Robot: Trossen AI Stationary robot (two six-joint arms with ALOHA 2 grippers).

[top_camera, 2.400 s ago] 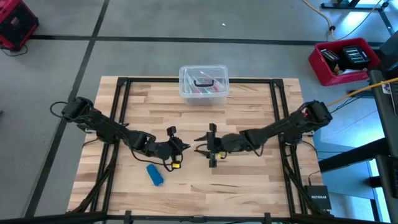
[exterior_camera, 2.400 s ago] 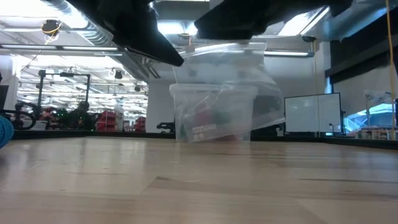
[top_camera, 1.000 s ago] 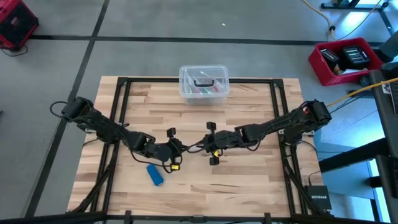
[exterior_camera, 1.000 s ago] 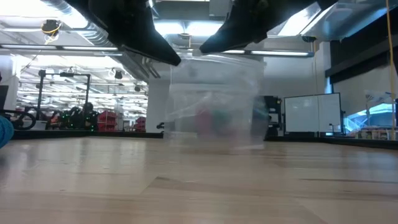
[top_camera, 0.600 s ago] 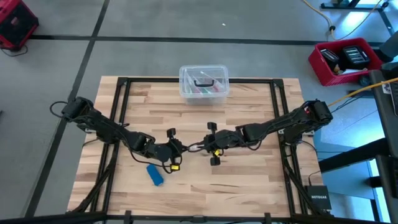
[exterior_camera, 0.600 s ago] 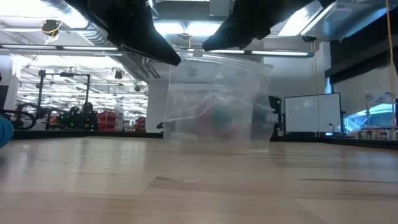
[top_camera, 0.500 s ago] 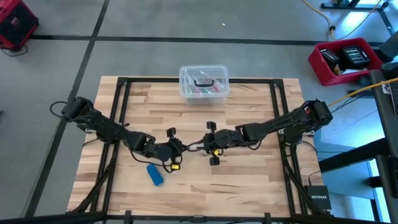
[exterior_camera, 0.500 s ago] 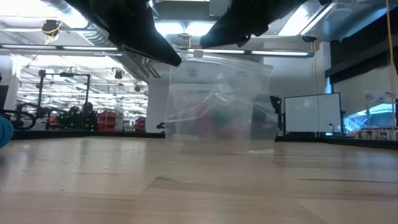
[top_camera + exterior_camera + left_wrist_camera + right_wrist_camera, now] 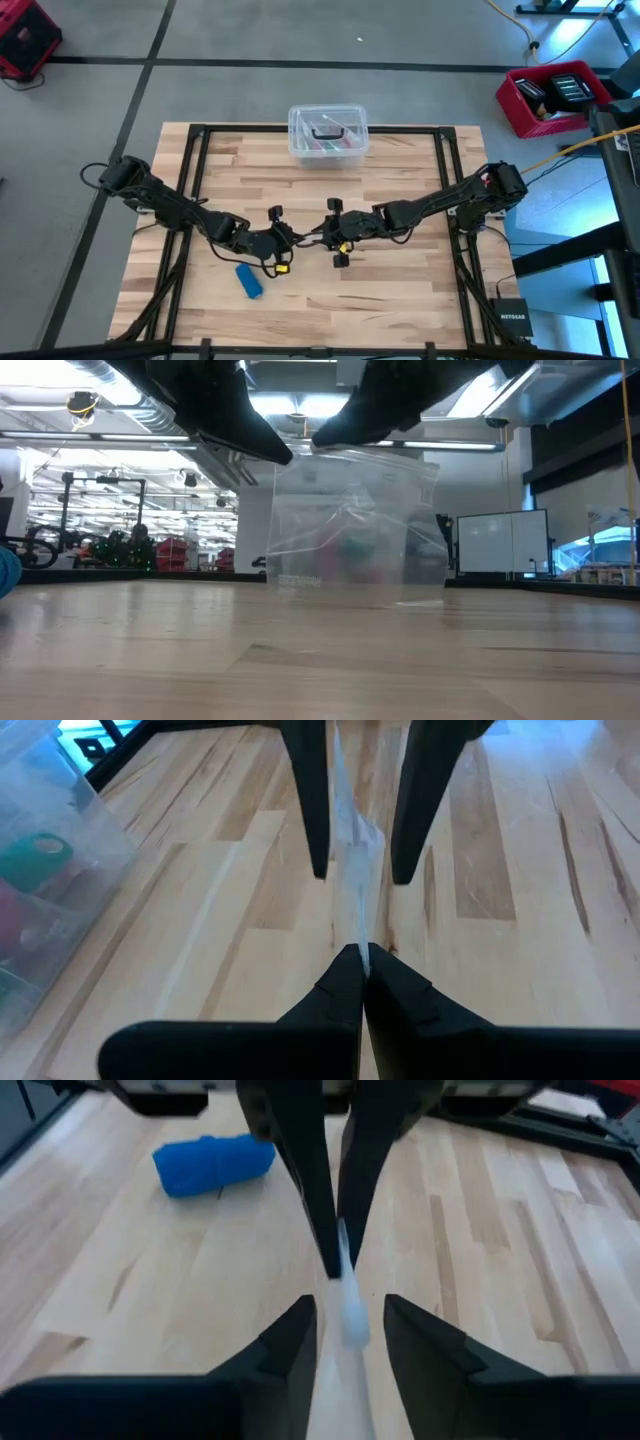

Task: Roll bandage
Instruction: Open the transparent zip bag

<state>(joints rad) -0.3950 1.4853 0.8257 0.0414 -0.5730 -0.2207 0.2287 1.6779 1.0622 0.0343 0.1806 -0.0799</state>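
The bandage is a compact blue roll point(image 9: 249, 281) lying on its side on the table near the front left; it also shows in the right wrist view point(image 9: 213, 1163). No gripper touches it. My left gripper point(image 9: 362, 960) is above the table's middle, shut on a small clear plastic bag point(image 9: 355, 530). My right gripper point(image 9: 350, 1305) faces it from the right, open. Its two fingers stand on either side of the bag's upper edge point(image 9: 345, 1295); whether they touch it I cannot tell. My left gripper pinches the clear bag's upper edge point(image 9: 358, 935) between its two shut fingertips, coming slanted downward from the table's left. The bag hangs below the fingers, upright and wrinkled, its lower edge point(image 9: 400, 598) close to the tabletop.
A clear lidded plastic box point(image 9: 327, 135) with coloured items stands at the far middle edge, behind the bag. A black frame point(image 9: 190, 180) runs along the table's sides. Bare wood lies in front of the grippers.
My right gripper has gone a little toward the table's left, closer to my left gripper, its fingers coming around the bag's upper edge. The bag has swung and shifted below the grippers.
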